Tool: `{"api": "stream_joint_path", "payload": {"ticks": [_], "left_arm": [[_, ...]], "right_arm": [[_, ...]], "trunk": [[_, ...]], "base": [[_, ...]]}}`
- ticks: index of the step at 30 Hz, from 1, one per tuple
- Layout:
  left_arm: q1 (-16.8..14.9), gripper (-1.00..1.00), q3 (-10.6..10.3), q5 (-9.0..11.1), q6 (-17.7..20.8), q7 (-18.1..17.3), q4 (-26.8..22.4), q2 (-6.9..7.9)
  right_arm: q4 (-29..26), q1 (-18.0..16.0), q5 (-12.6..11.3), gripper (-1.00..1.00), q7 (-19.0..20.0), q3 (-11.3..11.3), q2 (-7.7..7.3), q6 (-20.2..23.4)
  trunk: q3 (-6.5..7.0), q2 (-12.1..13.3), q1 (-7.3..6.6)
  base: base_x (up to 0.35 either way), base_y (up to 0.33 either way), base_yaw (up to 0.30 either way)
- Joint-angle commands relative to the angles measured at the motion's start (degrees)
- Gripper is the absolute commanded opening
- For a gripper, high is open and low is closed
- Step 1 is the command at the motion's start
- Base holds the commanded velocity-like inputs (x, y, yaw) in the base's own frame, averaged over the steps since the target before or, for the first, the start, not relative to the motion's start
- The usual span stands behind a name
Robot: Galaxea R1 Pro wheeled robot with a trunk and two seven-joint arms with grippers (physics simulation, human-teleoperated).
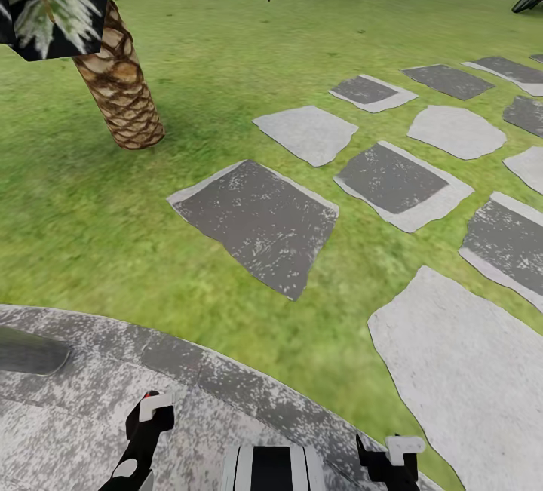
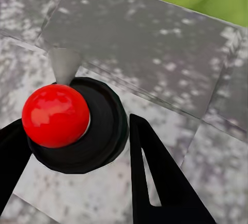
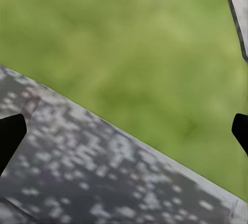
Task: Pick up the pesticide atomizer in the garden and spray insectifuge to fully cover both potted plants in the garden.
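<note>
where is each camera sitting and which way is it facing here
Head view: on the robot's head, looking forward and down over the lawn, stepping stones and palm trunk; both arms show at the bottom edge.
Left wrist view: near the left gripper, facing down at the paved patio; black fingers and a red ball show.
Right wrist view: near the right gripper, facing the patio's edge and grass; fingertips sit wide apart.
Shared: the grey patio and lawn appear in all three.

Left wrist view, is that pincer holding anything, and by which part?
Nothing is held: the left pincer is open, its fingers apart over the paved patio.
</note>
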Motion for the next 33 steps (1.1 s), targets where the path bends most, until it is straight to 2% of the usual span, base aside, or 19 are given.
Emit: {"api": "stream_joint_path", "payload": {"ticks": [1,14,21,26,28,29,33], "left_arm": [[-0.03,-1.0,-0.03,0.01,-0.07,0.08,0.09,-0.01],[-0.01,-1.0,-0.07,-0.36,0.24,-0.15,0.17,-0.07],[0.2,-1.0,-0.74,-0.98,0.66,-0.28,0.52,-0.1],[2.25,-1.0,-0.95,-1.25,0.55,-0.16,0.93,-0.16],[4.47,-1.0,-0.77,-0.88,0.24,0.09,0.78,-0.09],[7.08,-1.0,-0.27,-0.79,0.02,0.38,0.89,0.39],[8.02,-1.0,-0.22,-0.74,-0.03,0.4,0.98,0.39]], "right_arm": [[0.04,-0.04,0.05,1.0,-0.02,-0.05,0.01,-0.17],[-0.18,-0.02,0.12,1.0,-0.01,0.36,0.04,-0.26],[-0.05,0.0,0.21,1.0,0.05,0.33,-0.03,-0.34],[0.31,0.26,0.11,1.0,-0.08,0.12,-0.33,-0.46],[0.29,0.91,-0.05,1.0,-0.11,-0.05,-0.4,-1.69],[1.21,1.16,-0.13,1.0,-0.11,-0.07,-2.25,-2.32],[3.64,1.17,-0.27,1.0,-0.11,-0.78,-2.65,-2.42]], "trunk": [[0.19,0.0,-0.04],[3.07,0.18,-0.37],[4.62,0.27,-0.55],[5.73,0.34,-0.68],[6.17,0.36,-0.73],[6.46,0.38,-0.76],[7.66,0.43,-0.86]], "base": [[0.0,0.0,0.0],[0.0,0.0,0.0],[0.0,0.0,0.0],[0.0,0.0,0.0],[0.0,0.0,0.0],[0.0,0.0,-0.105],[0.0,0.0,-0.132]]}}
